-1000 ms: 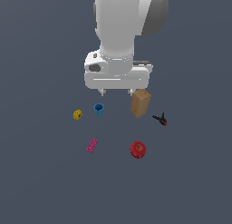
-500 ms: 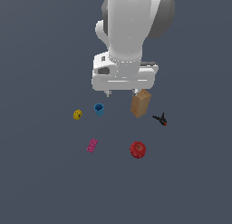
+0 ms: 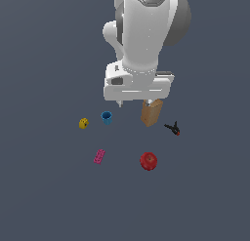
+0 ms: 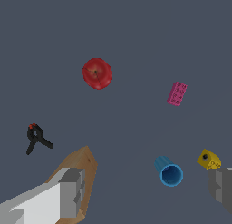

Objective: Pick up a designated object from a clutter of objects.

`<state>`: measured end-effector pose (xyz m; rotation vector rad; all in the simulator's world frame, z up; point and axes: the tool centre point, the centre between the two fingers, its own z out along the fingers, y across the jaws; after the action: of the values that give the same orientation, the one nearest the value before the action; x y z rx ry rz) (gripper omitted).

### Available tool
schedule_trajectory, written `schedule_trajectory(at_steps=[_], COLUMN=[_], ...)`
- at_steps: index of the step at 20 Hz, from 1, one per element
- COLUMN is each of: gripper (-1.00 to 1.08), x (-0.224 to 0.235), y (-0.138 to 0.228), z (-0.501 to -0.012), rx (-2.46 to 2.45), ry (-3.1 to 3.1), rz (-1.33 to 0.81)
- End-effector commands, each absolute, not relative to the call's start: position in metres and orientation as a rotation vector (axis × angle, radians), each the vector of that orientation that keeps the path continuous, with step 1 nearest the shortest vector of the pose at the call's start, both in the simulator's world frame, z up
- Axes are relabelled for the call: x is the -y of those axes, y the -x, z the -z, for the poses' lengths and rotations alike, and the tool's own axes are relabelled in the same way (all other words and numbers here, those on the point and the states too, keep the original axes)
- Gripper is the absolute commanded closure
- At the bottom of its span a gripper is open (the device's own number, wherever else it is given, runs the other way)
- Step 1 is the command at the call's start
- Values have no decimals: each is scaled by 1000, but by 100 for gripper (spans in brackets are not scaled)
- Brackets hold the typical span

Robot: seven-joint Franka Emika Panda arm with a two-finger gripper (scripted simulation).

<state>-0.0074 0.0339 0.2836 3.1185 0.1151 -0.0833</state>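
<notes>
Though partly hidden, the pincer [image 3: 133, 104] (apparently open) hangs apart from the clamp [image 3: 173, 128].

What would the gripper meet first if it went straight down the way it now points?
Probably the brown box: in the wrist view one finger overlaps the box top. The rest of the open gripper faces bare floor beside the blue cup. Depth is unclear.

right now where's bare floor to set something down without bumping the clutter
Free: the wide stretch between the pink brick and the red apple, and all the floor nearer the camera than those two. Tightest: between the brown box and the black clamp, under the arm.
</notes>
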Motion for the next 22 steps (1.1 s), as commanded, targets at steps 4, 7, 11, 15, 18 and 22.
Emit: schedule_trajectory(at_steps=[4,7,11,15,18,22], gripper=[-92,-92,-92,-92,-92,-92], x=[-61,-83,-121,-165,-196,-229], y=[4,3,7,18,30,48], z=[-257,-236,-201,-161,-133,-103], rx=[-160,-196,-258,-333,-389,-449], ry=[-3106,-3097,-3087,-3081,-3081,-3084], rz=[73,64,48,29,18,8])
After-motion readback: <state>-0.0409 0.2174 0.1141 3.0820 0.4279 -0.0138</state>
